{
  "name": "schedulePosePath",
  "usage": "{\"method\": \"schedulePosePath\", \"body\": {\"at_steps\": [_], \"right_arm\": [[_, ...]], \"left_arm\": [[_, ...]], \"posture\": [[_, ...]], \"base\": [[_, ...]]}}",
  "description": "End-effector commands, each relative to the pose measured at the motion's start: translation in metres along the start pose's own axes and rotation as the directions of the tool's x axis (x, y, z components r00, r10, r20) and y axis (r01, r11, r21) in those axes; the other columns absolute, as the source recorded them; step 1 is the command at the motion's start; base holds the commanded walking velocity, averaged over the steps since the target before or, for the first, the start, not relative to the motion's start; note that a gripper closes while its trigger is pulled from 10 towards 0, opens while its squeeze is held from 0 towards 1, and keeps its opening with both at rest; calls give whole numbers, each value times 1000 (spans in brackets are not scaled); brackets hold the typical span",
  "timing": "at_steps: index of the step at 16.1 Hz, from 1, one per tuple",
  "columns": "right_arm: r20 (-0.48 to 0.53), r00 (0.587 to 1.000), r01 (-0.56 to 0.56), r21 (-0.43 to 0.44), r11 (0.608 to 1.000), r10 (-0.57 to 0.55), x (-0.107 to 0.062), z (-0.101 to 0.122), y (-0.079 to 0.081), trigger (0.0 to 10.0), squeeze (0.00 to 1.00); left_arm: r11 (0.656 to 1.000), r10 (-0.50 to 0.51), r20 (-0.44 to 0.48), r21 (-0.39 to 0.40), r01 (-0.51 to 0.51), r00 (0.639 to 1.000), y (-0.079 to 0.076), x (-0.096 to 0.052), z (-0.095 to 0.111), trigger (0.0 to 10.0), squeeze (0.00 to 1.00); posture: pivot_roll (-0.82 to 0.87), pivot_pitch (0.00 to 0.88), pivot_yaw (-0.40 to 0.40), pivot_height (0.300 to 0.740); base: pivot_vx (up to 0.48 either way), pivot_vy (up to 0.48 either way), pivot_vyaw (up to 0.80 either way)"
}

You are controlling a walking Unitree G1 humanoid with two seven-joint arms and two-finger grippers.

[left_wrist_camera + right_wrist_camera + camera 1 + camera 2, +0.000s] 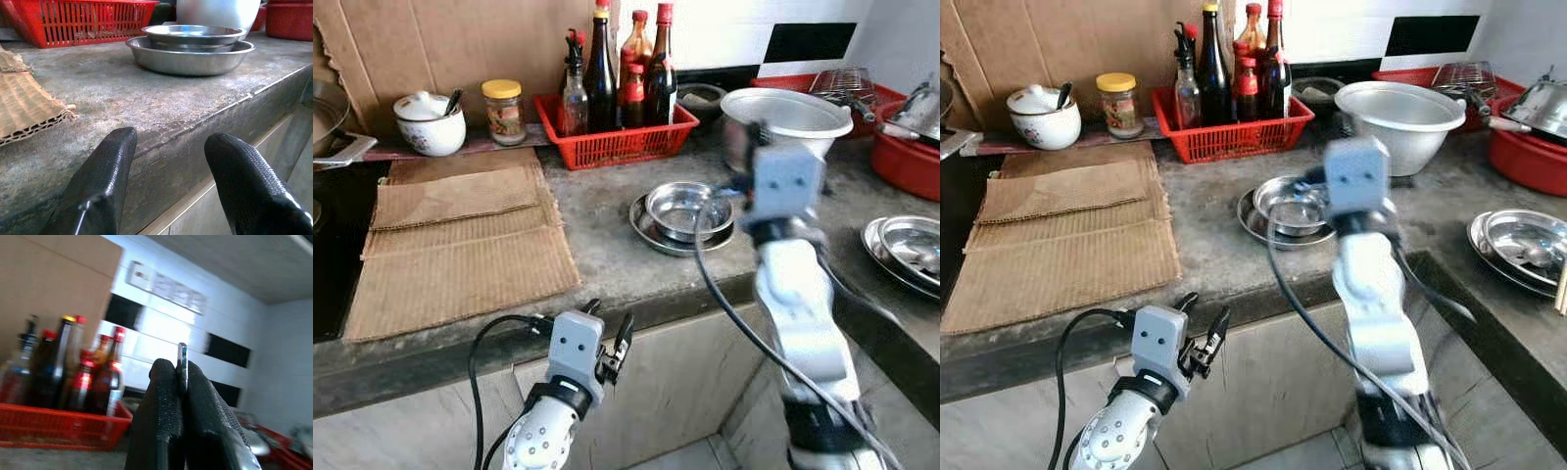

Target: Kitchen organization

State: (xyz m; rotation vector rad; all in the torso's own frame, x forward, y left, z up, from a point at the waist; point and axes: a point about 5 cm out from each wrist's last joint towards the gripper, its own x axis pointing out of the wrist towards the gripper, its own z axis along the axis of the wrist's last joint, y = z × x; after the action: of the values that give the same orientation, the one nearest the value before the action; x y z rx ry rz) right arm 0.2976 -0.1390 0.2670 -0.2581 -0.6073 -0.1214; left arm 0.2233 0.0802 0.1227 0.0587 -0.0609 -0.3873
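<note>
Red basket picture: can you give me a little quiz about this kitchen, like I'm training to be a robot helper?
1. True or false: the left gripper is open, by the counter edge.
2. Where do the bottles stand? A. in the red basket B. in a drawer C. on the floor
3. Fill in: the jar has a ___ lid.

Key: 1 true; 2 A; 3 yellow.

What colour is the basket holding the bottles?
Red basket, clearest in the left eye view.
</note>
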Motion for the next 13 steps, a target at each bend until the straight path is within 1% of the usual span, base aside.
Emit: {"method": "schedulePosePath", "body": {"at_steps": [1,2,3,5,8,13], "right_arm": [[3,999,39,-7,999,-39,-3,5,-9,0,0],[-48,998,44,4,999,-44,-17,-2,-11,0,0],[-121,991,54,14,998,-51,-35,-13,-13,0,0],[-194,979,64,7,998,-62,-58,-20,-18,0,0],[-224,971,87,-13,996,-88,-70,-18,-22,0,0],[-259,961,94,-17,995,-95,-79,-17,-19,0,0]], "left_arm": [[1000,-7,2,7,7,1000,0,1,-1,10000,0],[1000,-11,3,8,11,1000,0,1,-1,10000,0],[1000,-15,3,8,15,1000,0,1,-1,10000,0],[1000,-19,6,11,19,1000,1,0,-1,10000,0],[1000,-29,11,11,29,1000,2,0,-1,10000,0],[999,-44,5,15,44,999,1,0,-4,10000,0]], "posture": [[39,0,-38,740],[36,0,-36,740],[36,0,-36,740],[38,0,-32,740],[25,0,-23,740],[26,0,-15,740]], "base": [[0,0,0],[0,0,0],[0,0,0],[0,0,0],[0,0,0],[0,0,0]]}}
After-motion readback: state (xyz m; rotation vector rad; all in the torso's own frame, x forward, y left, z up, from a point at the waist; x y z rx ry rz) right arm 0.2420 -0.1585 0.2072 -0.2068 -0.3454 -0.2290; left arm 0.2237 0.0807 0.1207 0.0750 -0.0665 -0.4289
